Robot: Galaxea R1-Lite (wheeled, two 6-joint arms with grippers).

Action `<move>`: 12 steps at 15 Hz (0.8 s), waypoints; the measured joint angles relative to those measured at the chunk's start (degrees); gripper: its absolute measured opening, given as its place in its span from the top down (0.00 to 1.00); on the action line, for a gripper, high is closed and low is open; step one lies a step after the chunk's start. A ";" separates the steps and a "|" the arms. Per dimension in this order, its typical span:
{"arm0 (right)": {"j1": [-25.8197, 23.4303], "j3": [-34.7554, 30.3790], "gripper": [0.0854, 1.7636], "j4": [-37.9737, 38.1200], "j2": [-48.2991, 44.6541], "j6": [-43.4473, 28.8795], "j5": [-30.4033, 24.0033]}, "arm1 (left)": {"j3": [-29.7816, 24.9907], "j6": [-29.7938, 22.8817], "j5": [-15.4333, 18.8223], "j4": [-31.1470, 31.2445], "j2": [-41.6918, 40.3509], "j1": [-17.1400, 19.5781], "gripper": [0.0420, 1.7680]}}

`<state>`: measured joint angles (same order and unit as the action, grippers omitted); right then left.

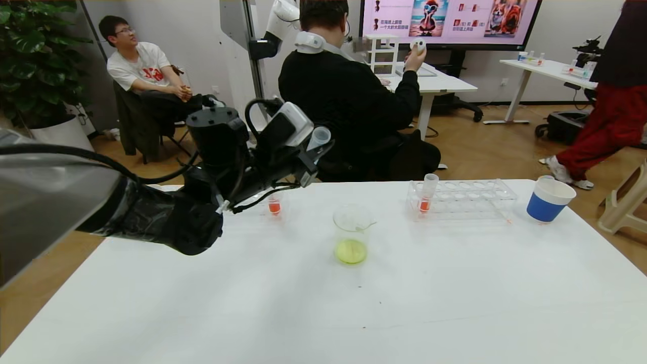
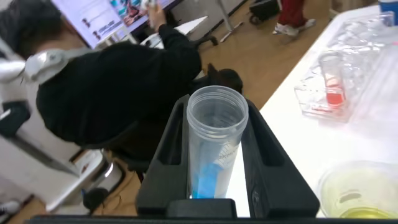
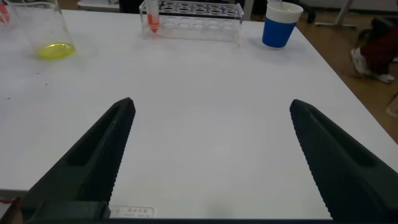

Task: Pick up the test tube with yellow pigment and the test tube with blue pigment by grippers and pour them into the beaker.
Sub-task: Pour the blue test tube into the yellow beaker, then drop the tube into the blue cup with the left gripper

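Note:
My left gripper (image 1: 316, 149) is shut on the test tube with blue pigment (image 2: 214, 146), held in the air up and to the left of the beaker (image 1: 352, 233). The tube's open mouth (image 1: 319, 135) points up and away; blue liquid lies at its bottom between the fingers (image 2: 165, 155). The beaker stands mid-table with yellow-green liquid in its bottom, and shows in the left wrist view (image 2: 360, 193) and the right wrist view (image 3: 46, 31). My right gripper (image 3: 211, 149) is open and empty above bare table near the front right. The test tube with yellow pigment stands emptied in the paper cup.
A clear tube rack (image 1: 462, 197) holds a tube of orange-red liquid (image 1: 426, 199) at its left end. Another orange-red tube (image 1: 274, 205) stands behind my left arm. A blue-and-white paper cup (image 1: 550, 199) is at the far right. People sit beyond the table's far edge.

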<state>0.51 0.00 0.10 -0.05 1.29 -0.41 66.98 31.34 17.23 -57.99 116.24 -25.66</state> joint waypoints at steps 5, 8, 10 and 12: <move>0.01 0.00 0.02 0.00 0.00 0.00 0.00 | -0.69 15.43 12.15 -7.66 4.74 -1.04 0.74; 0.00 0.00 0.02 0.00 0.00 0.00 0.00 | -0.57 22.24 17.29 -8.98 6.83 -1.43 0.74; 0.00 0.00 0.02 0.00 0.00 0.00 0.00 | -0.35 27.23 20.57 -8.94 7.69 -1.32 0.74; 0.00 0.00 0.02 0.00 0.00 0.00 0.00 | -0.20 32.24 23.54 -8.72 8.57 -1.12 0.74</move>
<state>0.51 0.00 0.10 -0.05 1.29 -0.41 66.78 63.59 40.77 -66.71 124.81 -26.78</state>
